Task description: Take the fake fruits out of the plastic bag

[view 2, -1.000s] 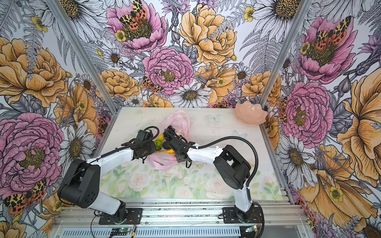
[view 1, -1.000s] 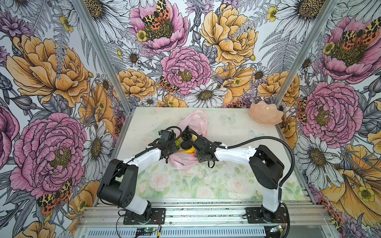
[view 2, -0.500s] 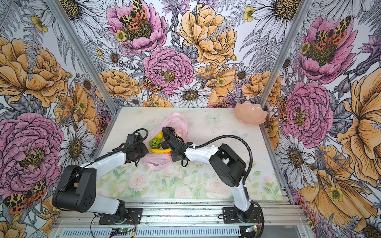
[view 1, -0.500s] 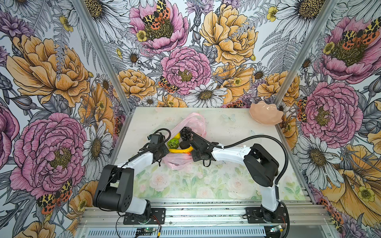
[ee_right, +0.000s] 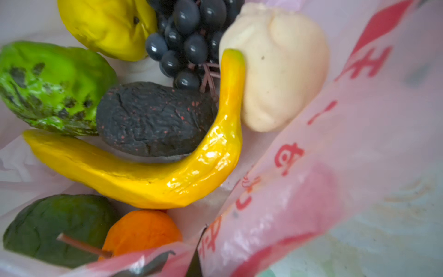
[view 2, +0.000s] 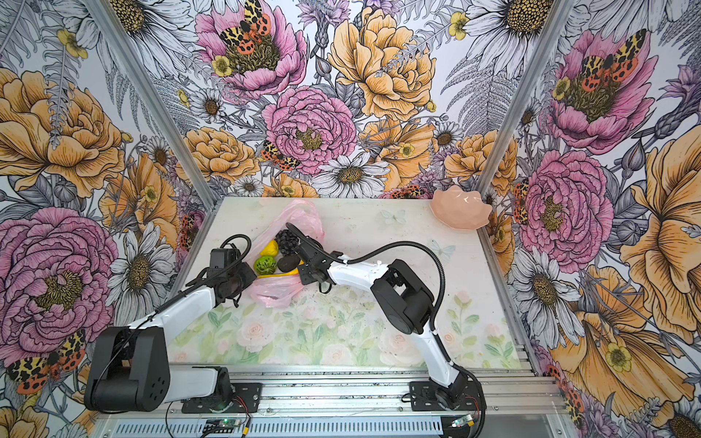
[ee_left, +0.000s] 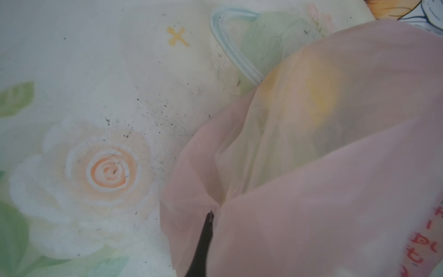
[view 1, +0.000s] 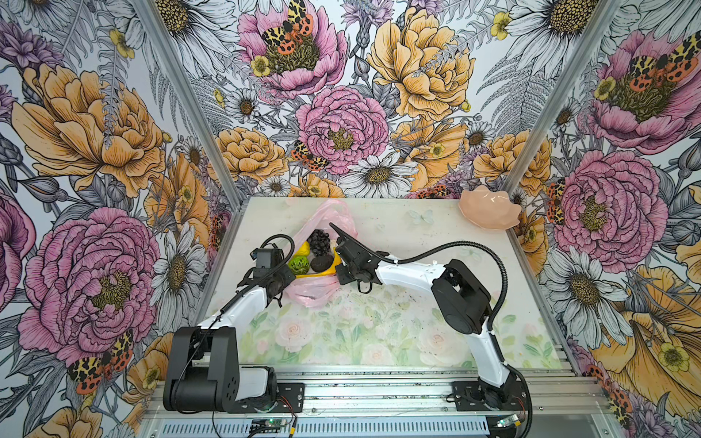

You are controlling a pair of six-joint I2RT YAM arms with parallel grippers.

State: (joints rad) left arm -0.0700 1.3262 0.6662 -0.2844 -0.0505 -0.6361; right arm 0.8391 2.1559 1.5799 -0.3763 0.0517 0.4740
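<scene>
Holding the bag (view 1: 315, 295) open left of the table's (view 1: 379, 326) centre, the left gripper (view 1: 285, 282) is clamped on its left rim and the right gripper (view 1: 341, 237) on its right rim. The thin film could slip or tear, spilling the fruits (ee_right: 143, 177) inside.

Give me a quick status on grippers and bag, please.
Left gripper shut on the plastic bag. Right gripper likewise. Fake fruits inside, none out. Mouth unobstructed.

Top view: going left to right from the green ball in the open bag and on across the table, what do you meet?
Green ball → black fruit → bowl
</scene>
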